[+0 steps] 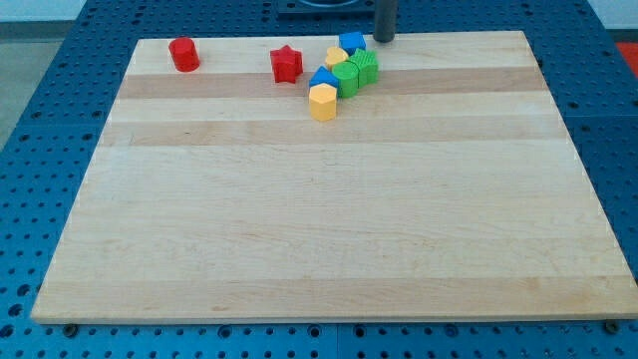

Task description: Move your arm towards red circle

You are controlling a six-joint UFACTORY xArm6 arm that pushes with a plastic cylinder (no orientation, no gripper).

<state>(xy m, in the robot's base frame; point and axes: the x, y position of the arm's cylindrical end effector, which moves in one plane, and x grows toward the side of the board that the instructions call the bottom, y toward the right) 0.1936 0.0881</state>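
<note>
Rod end, my tip [384, 39], has no jaws and rests bare at the board's [329, 229] top edge, at three o'clock of the blue block [351, 43]. The red circle [183, 54] sits well apart at nine o'clock, beyond the red star [286, 64].

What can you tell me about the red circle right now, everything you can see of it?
The red circle is a short, round red block that looks like smooth plastic, standing upright on its flat base. It sits on the wooden board near the view's top-left corner, alone, with nothing touching it. The nearest block is the red star, off to its right with bare wood between them. My tip is far to the view's right, at the board's top edge, beyond the cluster of blocks.
</note>
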